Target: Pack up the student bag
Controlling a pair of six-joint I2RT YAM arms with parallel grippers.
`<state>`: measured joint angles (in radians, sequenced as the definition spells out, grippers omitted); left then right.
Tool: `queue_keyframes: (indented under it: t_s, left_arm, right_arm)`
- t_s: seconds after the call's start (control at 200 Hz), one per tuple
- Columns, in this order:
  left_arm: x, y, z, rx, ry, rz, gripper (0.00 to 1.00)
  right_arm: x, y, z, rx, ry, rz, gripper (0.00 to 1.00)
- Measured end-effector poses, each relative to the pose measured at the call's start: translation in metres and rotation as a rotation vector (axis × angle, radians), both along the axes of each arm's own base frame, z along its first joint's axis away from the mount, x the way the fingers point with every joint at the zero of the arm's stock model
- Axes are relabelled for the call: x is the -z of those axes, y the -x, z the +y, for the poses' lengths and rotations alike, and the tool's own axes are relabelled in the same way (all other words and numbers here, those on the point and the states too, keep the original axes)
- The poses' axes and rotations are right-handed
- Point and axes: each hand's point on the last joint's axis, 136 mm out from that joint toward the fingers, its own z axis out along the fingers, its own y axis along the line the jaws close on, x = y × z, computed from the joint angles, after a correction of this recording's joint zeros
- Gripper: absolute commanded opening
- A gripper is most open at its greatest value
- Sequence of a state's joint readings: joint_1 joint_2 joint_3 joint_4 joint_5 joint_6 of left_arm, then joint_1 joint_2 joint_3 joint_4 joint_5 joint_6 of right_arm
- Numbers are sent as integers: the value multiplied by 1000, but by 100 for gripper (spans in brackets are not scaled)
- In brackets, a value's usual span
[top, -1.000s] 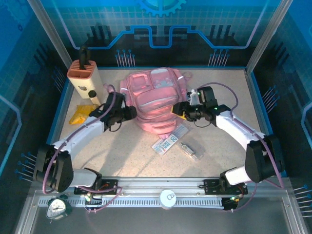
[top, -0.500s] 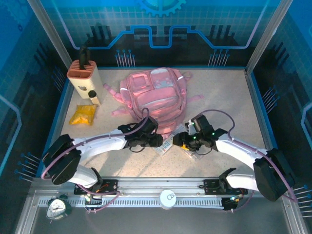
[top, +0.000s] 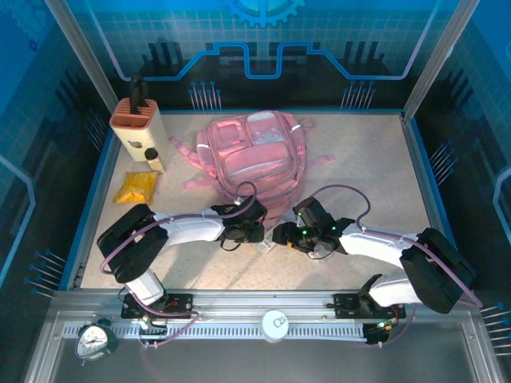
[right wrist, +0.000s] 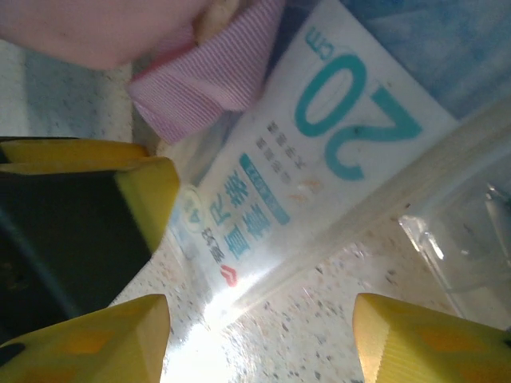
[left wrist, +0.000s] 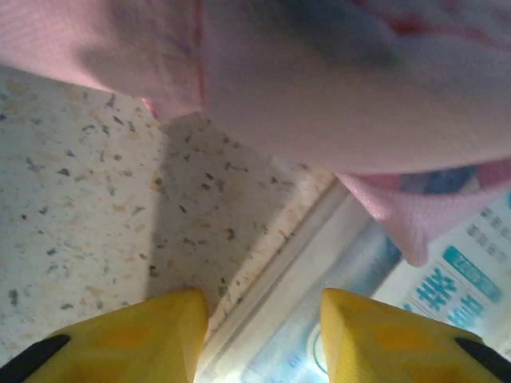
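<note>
Left gripper (left wrist: 263, 339): fingers partly open, holding nothing, poised over the edge of the printed flat packet (right wrist: 319, 152).
Right gripper (right wrist: 255, 339): wider open, empty, straddling the same packet.
Both have swung from beside the student bag (top: 251, 155) to lower centre.
Bag: upper centre.
Packet pickup probably next.

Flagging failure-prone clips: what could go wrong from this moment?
1. The left end effector and right end effector sit very close over the same ruler pack; they could collide.
2. A pink fabric flap of the student bag overlaps the pack, so closing might pinch fabric too.
</note>
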<state>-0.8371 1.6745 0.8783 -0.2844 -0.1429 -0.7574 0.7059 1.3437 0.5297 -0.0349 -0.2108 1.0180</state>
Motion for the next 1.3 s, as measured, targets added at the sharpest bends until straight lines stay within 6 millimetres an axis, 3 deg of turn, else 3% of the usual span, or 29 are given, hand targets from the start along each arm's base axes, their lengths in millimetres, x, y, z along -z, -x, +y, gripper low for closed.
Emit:
queue_keyframes:
  t_s: [0.195, 0.36, 0.525, 0.645, 0.881, 1.301]
  left_arm:
    - [0, -4, -10, 15, -15, 7, 44]
    - [-1, 0, -20, 30, -23, 11, 42]
    - [-7, 27, -59, 100, 60, 53, 41]
    - [-13, 35, -69, 116, 88, 61, 41]
    - [-14, 14, -53, 22, 75, 59, 34]
    - [2, 9, -50, -1, 70, 93, 28]
  right_arm:
    - [-1, -15, -9, 45, -16, -23, 64]
    - [-1, -28, -47, 130, 66, -50, 67]
    - [-17, -29, -70, 174, 91, -92, 68]
    - [-22, -24, -67, 172, 64, -93, 63]
    - [7, 2, -48, 105, 84, 16, 62]
    - [23, -4, -37, 122, 62, 75, 53]
